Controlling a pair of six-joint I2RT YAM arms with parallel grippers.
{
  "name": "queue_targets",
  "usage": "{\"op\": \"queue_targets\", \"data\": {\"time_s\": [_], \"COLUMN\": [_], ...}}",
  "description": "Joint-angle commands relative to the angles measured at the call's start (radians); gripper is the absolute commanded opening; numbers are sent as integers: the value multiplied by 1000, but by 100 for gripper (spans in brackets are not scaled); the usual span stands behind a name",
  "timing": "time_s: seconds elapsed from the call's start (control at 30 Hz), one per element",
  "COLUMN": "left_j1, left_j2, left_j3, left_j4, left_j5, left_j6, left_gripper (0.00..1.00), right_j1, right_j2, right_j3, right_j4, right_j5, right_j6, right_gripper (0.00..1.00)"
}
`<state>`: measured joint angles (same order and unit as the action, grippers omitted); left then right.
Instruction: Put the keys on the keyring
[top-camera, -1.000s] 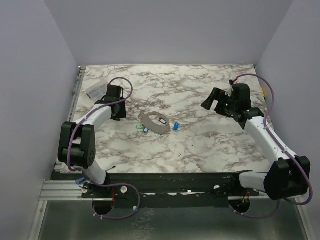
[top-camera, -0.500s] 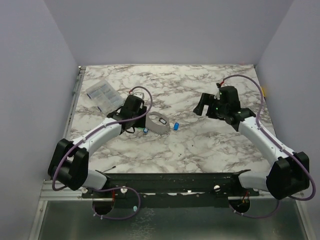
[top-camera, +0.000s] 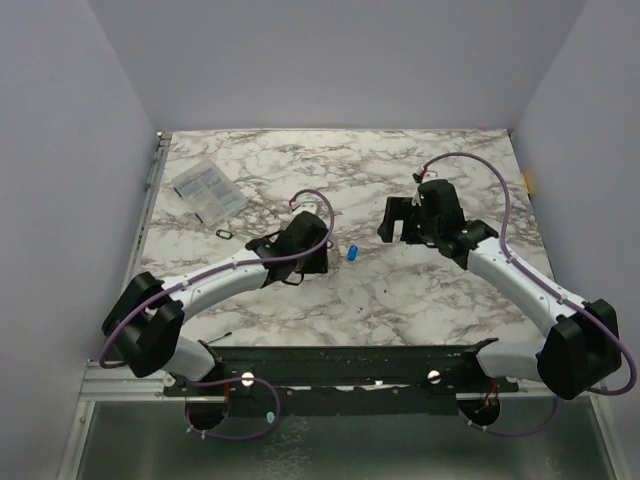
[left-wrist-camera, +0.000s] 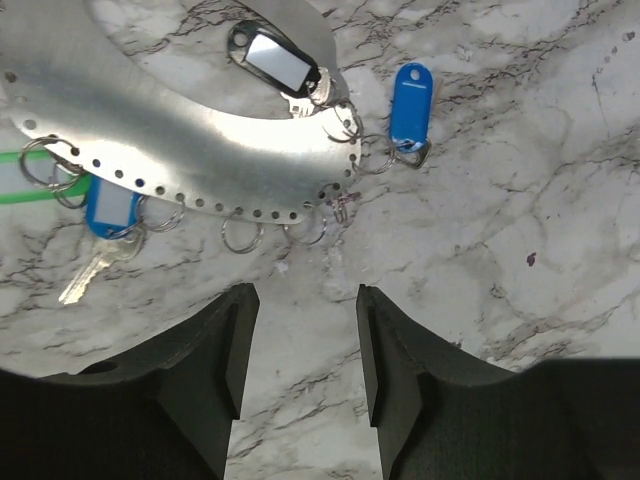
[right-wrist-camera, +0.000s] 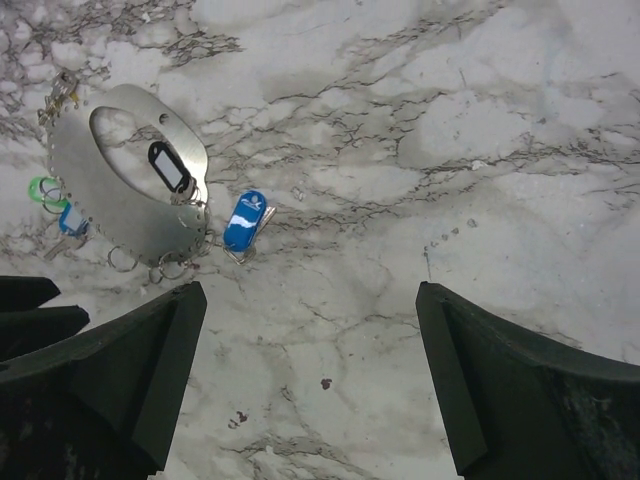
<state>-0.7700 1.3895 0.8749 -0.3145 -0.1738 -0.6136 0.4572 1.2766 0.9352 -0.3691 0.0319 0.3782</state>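
Keys (left-wrist-camera: 108, 215) are tiny, light, thin metal, flat on slick marble, so we judge they'll skid. Best hold: the blue key (left-wrist-camera: 410, 100) by its plastic head. It lies ahead of the left gripper (left-wrist-camera: 300, 340), right of the gap, just beside the keyring (left-wrist-camera: 200, 150). Left jaws half spread, empty, pointing down low over the table (left-wrist-camera: 520, 250). Right gripper (right-wrist-camera: 310, 380) spread wide, empty, hovering higher, keys ahead-left of it.

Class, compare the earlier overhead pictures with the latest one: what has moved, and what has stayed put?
The left claw swung from beside the clear packet rightwards to hover over the metal keyring plate. The right claw moved left toward the centre. Both are open, empty. The blue key tag and the plate appear unmoved.
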Motion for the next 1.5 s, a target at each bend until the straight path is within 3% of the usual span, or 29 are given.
{"op": "queue_targets", "data": {"time_s": [0.0,0.27,0.43,1.07,1.27,1.33,1.4,1.47], "left_j1": [-51,-80,-86,-91,-91,-92,-91,-91], "left_j2": [113,272,341,415,430,435,439,436], "left_j3": [98,179,222,248,260,262,266,264], "left_j4": [23,21,24,24,23,22,23,23], "left_j5": [-58,-95,-99,-150,-156,-156,-156,-156], "left_j6": [-147,-162,-139,-110,-96,-94,-87,-83], "left_gripper": [51,51,43,31,24,16,0,0], "right_j1": [4,4,5,5,4,4,4,5], "right_j2": [-42,-104,-106,-82,-73,-72,-72,-73], "right_j3": [0,-27,-34,-35,-35,-35,-35,-36], "right_j4": [-53,-68,-77,-74,-74,-75,-76,-76], "right_j5": [99,149,126,87,85,84,86,87], "right_j6": [26,8,3,3,4,4,4,4], "right_gripper": [98,99,99,99,99,99,99,99]}}
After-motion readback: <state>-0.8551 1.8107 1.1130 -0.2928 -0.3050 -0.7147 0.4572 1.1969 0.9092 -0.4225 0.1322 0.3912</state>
